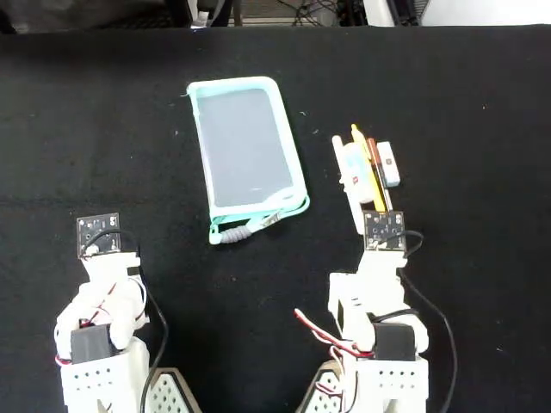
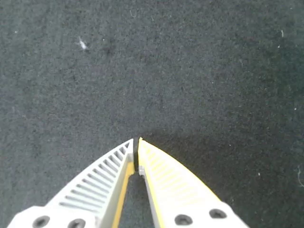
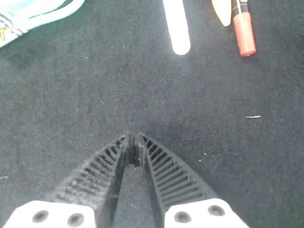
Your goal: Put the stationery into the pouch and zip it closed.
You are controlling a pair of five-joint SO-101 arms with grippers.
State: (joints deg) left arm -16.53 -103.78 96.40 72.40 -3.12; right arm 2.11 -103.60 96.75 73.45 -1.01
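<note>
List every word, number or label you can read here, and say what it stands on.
No text here can be read.
eraser: a dark mark on its sleeve, too small to read.
white tube: a pale label with a red spot, too blurred to read.
pouch: no print visible.

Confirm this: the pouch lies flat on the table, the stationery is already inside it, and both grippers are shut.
Not quite. The stationery is not inside the pouch; it lies on the table beside it, as the high view shows. The rest holds: the pouch lies flat, and the left gripper and right gripper are shut.
</note>
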